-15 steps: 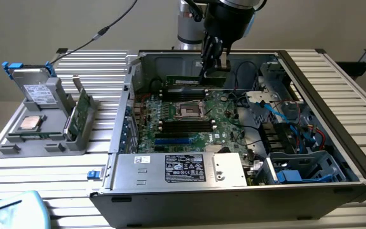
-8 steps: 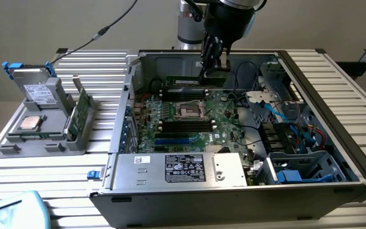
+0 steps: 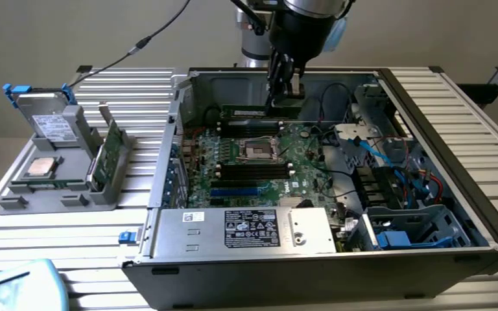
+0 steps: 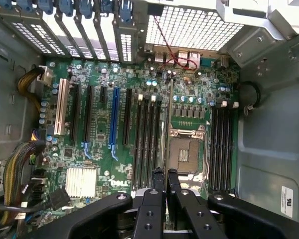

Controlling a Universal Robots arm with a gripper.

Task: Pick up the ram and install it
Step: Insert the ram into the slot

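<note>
One ram (image 3: 258, 111) hangs clamped in the narrow end effector (image 3: 284, 96), over the memory slots (image 4: 147, 144) just beside the processor socket (image 4: 187, 154). If it meets a slot tilted or offset, pressing could bend it or damage the contacts.

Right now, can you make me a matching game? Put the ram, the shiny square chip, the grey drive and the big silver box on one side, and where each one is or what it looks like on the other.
Things:
1. ram
2. silver processor chip
3. grey drive
4. power supply box

Places or looks:
A. lying flat on the grey holder
B. held by the gripper over the motherboard
C. standing up, with blue tabs at its top
D. silver, with a black label

Pairs: 1-B, 2-A, 3-C, 4-D
</note>
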